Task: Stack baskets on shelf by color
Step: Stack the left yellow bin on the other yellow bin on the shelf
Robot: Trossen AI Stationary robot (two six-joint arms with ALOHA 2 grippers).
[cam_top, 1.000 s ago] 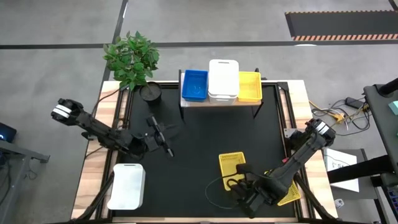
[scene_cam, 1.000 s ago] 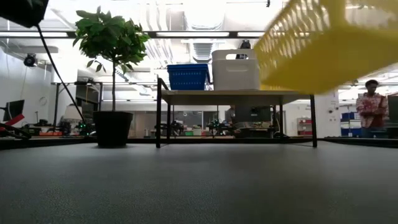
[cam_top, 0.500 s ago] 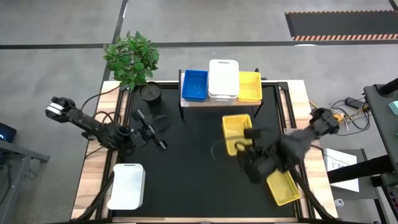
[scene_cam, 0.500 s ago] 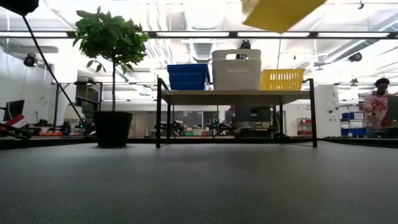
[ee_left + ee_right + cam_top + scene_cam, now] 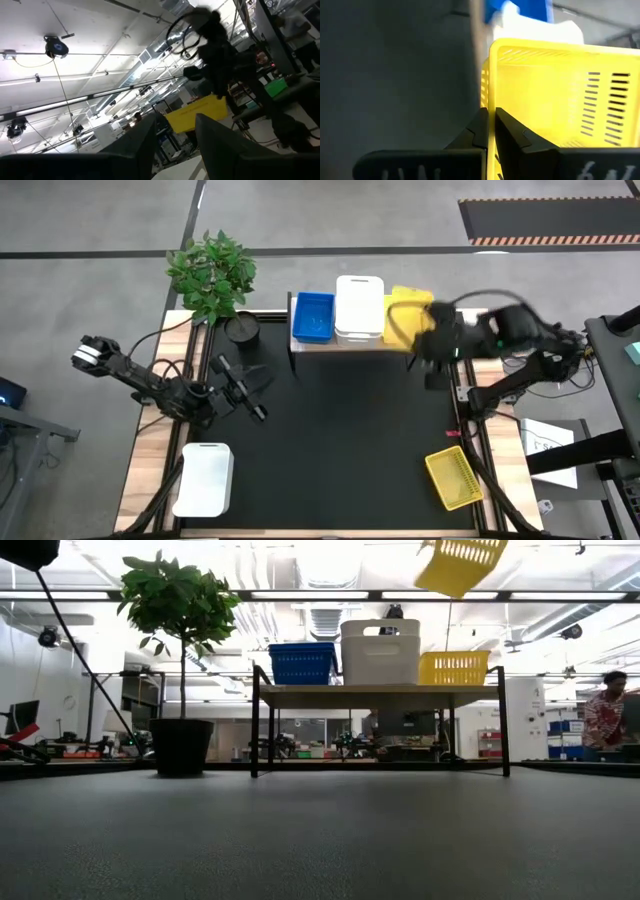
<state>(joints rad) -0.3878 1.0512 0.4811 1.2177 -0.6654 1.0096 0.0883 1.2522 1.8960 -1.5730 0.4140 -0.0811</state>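
While the right gripper (image 5: 490,131) stays clenched on the rim of a yellow basket (image 5: 460,564), that basket hangs tilted in the air at the top right of the low view, above the shelf (image 5: 378,692). Seen from above, the held basket (image 5: 408,318) sits upper right of centre, over the shelf's right end, where another yellow basket (image 5: 453,668) rests. A white stack (image 5: 359,308) fills the shelf's middle and a blue basket (image 5: 312,316) its left end. A third yellow basket (image 5: 451,478) lies on the table at lower right, and a white basket (image 5: 204,478) at lower left. The left gripper (image 5: 243,385) hovers over the mat at centre left with its fingers (image 5: 217,137) parted and nothing between them. A plant pot (image 5: 241,330) stands at upper left, beside the shelf. A person (image 5: 605,722) shows at the low view's far right.
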